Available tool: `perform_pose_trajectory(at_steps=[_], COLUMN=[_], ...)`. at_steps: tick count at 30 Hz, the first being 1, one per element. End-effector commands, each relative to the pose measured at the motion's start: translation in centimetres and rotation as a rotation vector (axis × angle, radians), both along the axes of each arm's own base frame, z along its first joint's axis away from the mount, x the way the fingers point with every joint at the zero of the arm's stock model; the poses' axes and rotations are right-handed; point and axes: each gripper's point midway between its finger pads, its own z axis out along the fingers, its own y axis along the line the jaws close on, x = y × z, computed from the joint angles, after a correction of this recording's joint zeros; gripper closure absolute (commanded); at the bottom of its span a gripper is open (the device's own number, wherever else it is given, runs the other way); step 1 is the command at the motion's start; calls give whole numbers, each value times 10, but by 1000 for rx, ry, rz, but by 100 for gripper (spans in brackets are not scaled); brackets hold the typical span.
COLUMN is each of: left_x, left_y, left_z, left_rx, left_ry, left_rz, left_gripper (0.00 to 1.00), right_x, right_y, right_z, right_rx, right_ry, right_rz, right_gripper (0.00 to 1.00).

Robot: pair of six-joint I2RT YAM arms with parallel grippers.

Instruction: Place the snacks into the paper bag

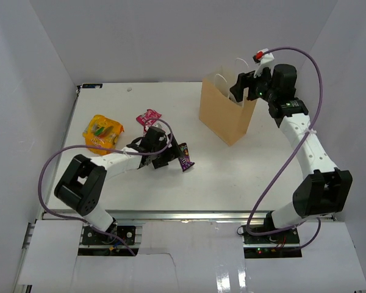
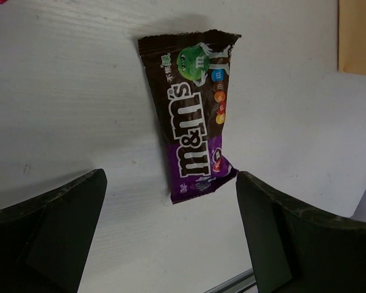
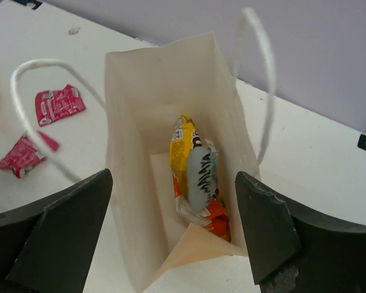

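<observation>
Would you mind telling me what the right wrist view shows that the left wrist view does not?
Only the right wrist view looks down into the paper bag, where orange and yellow snack packaging lies, and shows two pink packets on the table. Only the left wrist view shows the dark purple bar lying flat. Both show the white table and part of the bag.

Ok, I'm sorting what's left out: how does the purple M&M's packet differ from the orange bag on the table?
The M&M's packet is slim, dark brown and purple, right by the open left gripper; the orange bag is larger, puffier, and lies farther left, away from it. Both lie outside the paper bag.
</observation>
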Motion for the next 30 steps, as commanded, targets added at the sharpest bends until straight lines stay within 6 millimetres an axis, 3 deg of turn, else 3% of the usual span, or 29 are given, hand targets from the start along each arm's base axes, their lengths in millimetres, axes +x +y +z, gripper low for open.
perform_pose_trajectory(at_steps=[1, 3, 4, 5, 12, 16, 18, 21, 25, 30], left_x=[10, 18, 19, 27, 29, 25, 26, 27, 25, 5], left_y=[-11, -15, -17, -20, -36, -32, -33, -34, -38, -59], left_z=[1, 2, -10, -4, -36, -48, -44, -36, -20, 8], left_rx=[64, 126, 161, 188, 354, 388, 394, 399, 387, 190], left_ry=[3, -6, 19, 12, 95, 118, 103, 72, 18, -95], left_rz=[13, 36, 34, 48, 1, 0, -10, -34, -87, -237], left_gripper=[3, 4, 6, 6, 23, 43, 55, 64, 66, 67], right_x=[-36, -53, -65, -73, -116, -135, -149, -165, -187, -208], right_y=[11, 13, 10, 10, -11, -9, -1, 7, 19, 40], right_z=[43, 28, 34, 16, -14, -23, -27, -42, -55, -83], right_rx=[-84, -105, -120, -126, -129, -131, -133, -119, -76, 66], right_ry=[-164, -146, -178, -140, -101, -88, -97, -68, -30, 123], right_rz=[152, 200, 209, 217, 200, 252, 333, 409, 517, 600], right_gripper=[12, 11, 11, 11, 10, 11, 10, 11, 11, 13])
